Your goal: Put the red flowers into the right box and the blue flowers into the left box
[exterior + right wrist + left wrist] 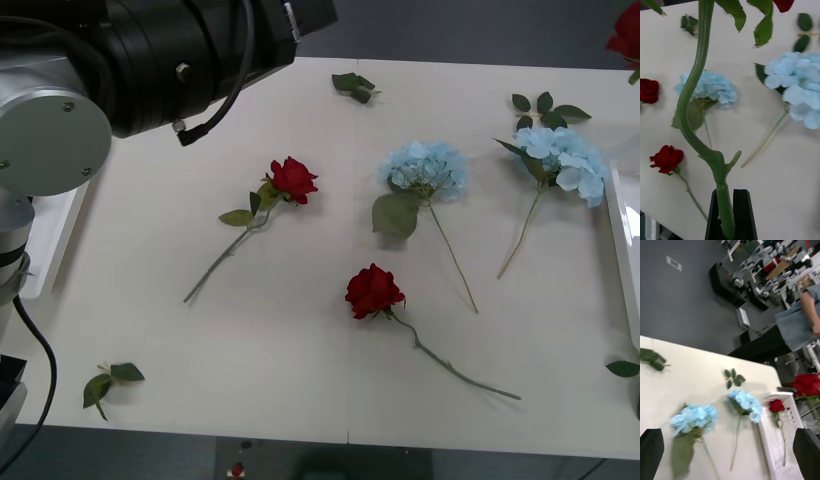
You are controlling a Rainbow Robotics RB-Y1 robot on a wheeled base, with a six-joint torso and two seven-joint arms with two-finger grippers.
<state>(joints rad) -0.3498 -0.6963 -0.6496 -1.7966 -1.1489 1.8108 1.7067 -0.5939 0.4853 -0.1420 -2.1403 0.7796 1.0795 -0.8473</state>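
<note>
Two red flowers (293, 179) (373, 291) lie mid-table, and two blue flowers (425, 168) (562, 160) lie to their right. My right gripper (730, 217) is shut on the green stem (692, 93) of a third red rose, held above the table. Its head (625, 40) shows at the far right, over the right box (622, 250). Another red rose (777, 405) lies inside that box (769, 442). My left gripper (730, 453) hangs open and holds nothing, high over the table's left side. The left box (55, 240) is partly hidden behind my left arm (150, 50).
Loose green leaf sprigs lie at the far middle (353, 86), far right (547, 105), near left (108, 382) and near right edge (622, 368). The table's front edge runs along the bottom of the front view.
</note>
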